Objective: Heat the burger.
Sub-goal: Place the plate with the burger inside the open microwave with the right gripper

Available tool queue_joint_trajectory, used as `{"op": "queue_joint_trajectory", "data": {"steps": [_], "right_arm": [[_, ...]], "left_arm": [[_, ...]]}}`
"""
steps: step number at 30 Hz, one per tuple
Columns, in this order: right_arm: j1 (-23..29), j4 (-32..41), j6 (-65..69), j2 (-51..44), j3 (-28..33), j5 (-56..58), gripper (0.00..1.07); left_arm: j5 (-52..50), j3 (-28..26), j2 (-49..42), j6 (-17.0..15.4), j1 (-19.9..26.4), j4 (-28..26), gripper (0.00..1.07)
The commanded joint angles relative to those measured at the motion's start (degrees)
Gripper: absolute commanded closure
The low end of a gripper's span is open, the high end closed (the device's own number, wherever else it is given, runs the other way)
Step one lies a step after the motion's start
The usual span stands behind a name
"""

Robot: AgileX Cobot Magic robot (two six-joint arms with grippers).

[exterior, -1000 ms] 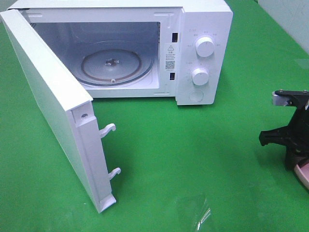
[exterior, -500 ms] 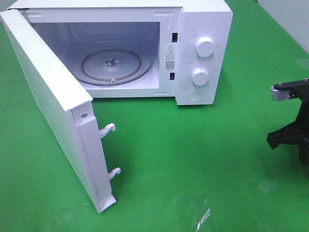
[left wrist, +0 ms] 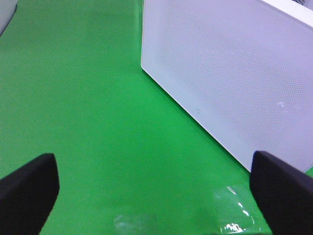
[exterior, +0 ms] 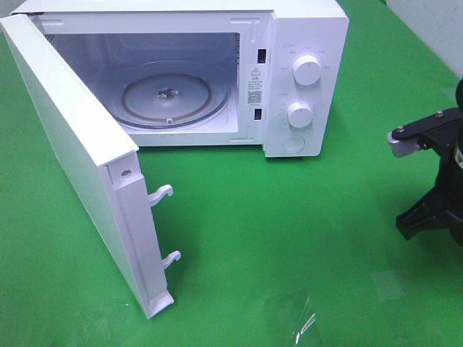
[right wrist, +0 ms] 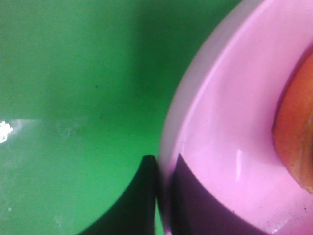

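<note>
One right claw (right wrist: 164, 200) clamps the pink plate (right wrist: 220, 122) rim beside the burger (right wrist: 298, 132).

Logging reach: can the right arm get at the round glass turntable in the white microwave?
Probably yes: the white door stands wide open, the turntable is bare, with only green cloth between it and the right gripper, shut on the round pink plate.

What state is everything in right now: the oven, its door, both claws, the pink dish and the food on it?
Microwave: empty inside.
Door: swung wide open.
Left gripper: open, holding nothing.
Right gripper: shut on the plate rim.
Plate: carrying the burger, pinched at its rim.
Burger: on the plate, not yet in the microwave.
</note>
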Motion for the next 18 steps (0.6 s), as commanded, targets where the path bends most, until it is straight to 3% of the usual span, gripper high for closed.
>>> {"op": "queue_joint_trajectory", "data": {"steps": [1, 18], "right_arm": [[1.5, -3.3, 1.9, -1.3, 1.7, 1.5, 1.07], [13.9, -9.9, 10.3, -7.7, 7.9, 2.9, 1.07]], "left_arm": [[-0.2, 0.1, 0.0, 0.1, -0.1, -0.6, 0.09], [-0.2, 0.1, 0.0, 0.1, -0.1, -0.6, 0.09]]}}
